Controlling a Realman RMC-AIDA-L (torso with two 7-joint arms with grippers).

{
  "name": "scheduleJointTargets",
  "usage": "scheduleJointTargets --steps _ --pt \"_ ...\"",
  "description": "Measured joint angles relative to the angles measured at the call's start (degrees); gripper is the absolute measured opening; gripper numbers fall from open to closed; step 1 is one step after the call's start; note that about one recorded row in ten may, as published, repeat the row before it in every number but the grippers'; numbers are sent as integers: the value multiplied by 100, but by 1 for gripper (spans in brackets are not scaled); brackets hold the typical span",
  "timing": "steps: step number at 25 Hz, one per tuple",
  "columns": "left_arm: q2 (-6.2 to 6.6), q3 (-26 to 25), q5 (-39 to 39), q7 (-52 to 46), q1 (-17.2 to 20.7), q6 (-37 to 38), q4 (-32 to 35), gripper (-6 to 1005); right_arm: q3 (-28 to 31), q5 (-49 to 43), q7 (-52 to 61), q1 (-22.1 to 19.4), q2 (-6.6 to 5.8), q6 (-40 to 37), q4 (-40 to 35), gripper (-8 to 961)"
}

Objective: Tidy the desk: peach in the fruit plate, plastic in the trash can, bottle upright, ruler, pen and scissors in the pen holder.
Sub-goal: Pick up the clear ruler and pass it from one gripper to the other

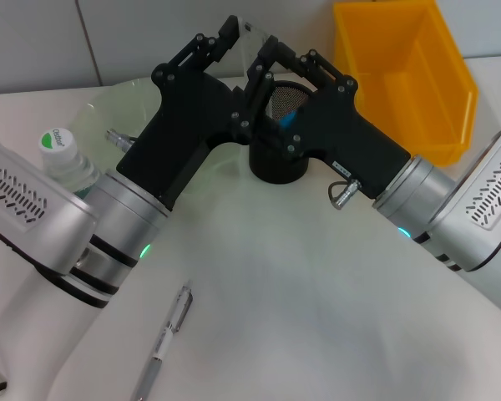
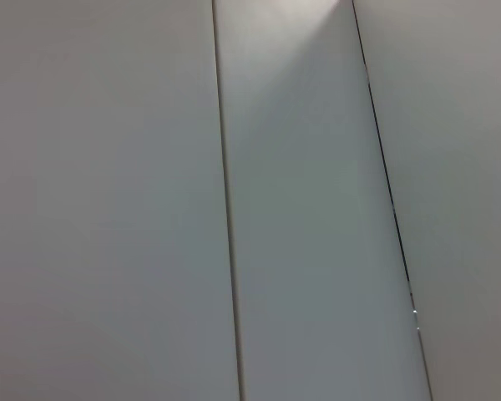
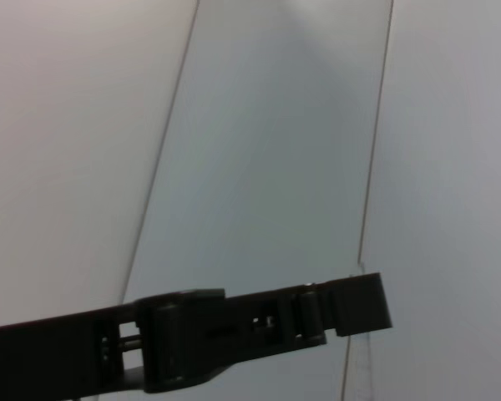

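A clear ruler (image 1: 257, 35) stands on end above the black mesh pen holder (image 1: 277, 165). My left gripper (image 1: 227, 33) is shut on its upper end. My right gripper (image 1: 294, 71) hangs open over the holder's mouth, right beside the ruler. Something blue (image 1: 290, 118) sticks up inside the holder. In the right wrist view a black finger (image 3: 259, 330) of the left gripper crosses the picture, with the ruler (image 3: 359, 368) by its tip. A silver pen (image 1: 170, 328) lies on the table in front. The bottle (image 1: 61, 149) stands upright behind my left arm. Peach, plastic and scissors are out of view.
A yellow bin (image 1: 409, 79) stands at the back right. A pale green glass plate (image 1: 121, 104) lies at the back left, mostly covered by my left arm. The left wrist view shows only grey wall panels (image 2: 301, 209).
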Motion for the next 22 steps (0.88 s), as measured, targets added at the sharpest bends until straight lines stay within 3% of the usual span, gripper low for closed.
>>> scheduleJointTargets --steps 22 --pt "0 0 -8 -19 -44 -3 -43 406 38 -21 -78 22 0 -21 78 528"
